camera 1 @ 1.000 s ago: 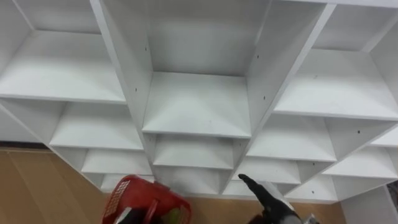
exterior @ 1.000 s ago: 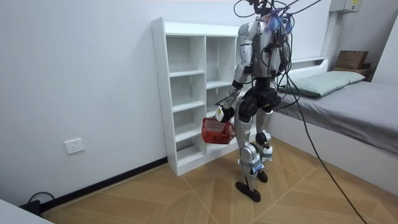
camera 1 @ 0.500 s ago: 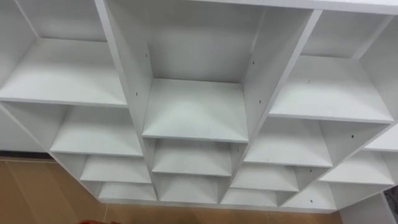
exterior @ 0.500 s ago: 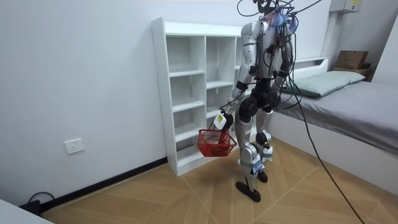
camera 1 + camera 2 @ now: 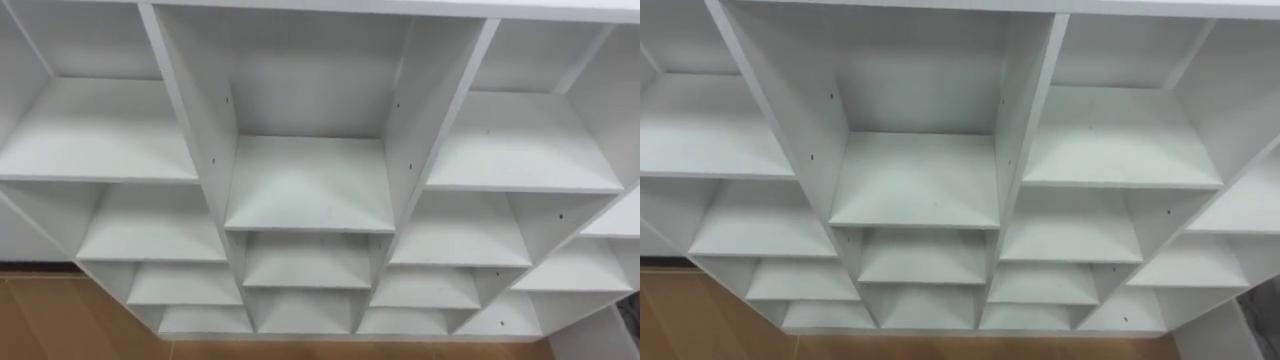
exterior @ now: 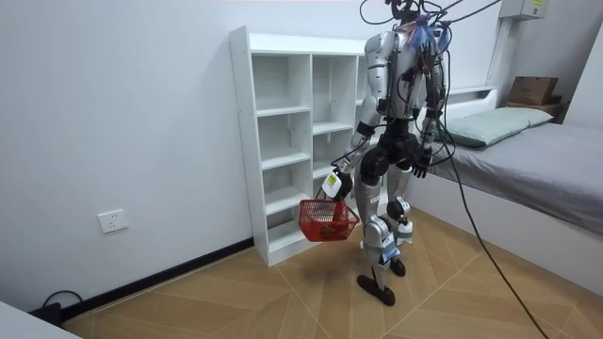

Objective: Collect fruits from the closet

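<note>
I report the robot standing upright on the wooden floor point(image 6: 236, 301), close in front of the closet point(image 6: 243, 141) and facing it, towards the half of the closet that lies on the room view's right. The left robot hand point(image 6: 332, 183) is lowered in front of the closet's lower compartments and holds a red basket point(image 6: 329, 221) by its handle. The basket hangs below that hand, off the floor and level with the closet's two lowest shelves. Whether it touches the closet front I cannot tell. The basket is a red wire-mesh type, and at this distance I cannot make out whether fruit lies in it. The right robot hand point(image 6: 420, 164) hangs by the robot's hip on the side away from the basket, further from the closet than the left. Its fingers stand wide open. From the head camera I look down onto the closet's white shelves, with four columns of open compartments divided by upright panels and a strip of the floor at the closet's foot. A bed point(image 6: 528, 160) with a pillow point(image 6: 495, 122) stands beside the closet on the room view's right. A wall socket point(image 6: 111, 221) sits low on the wall on the closet's other side.
</note>
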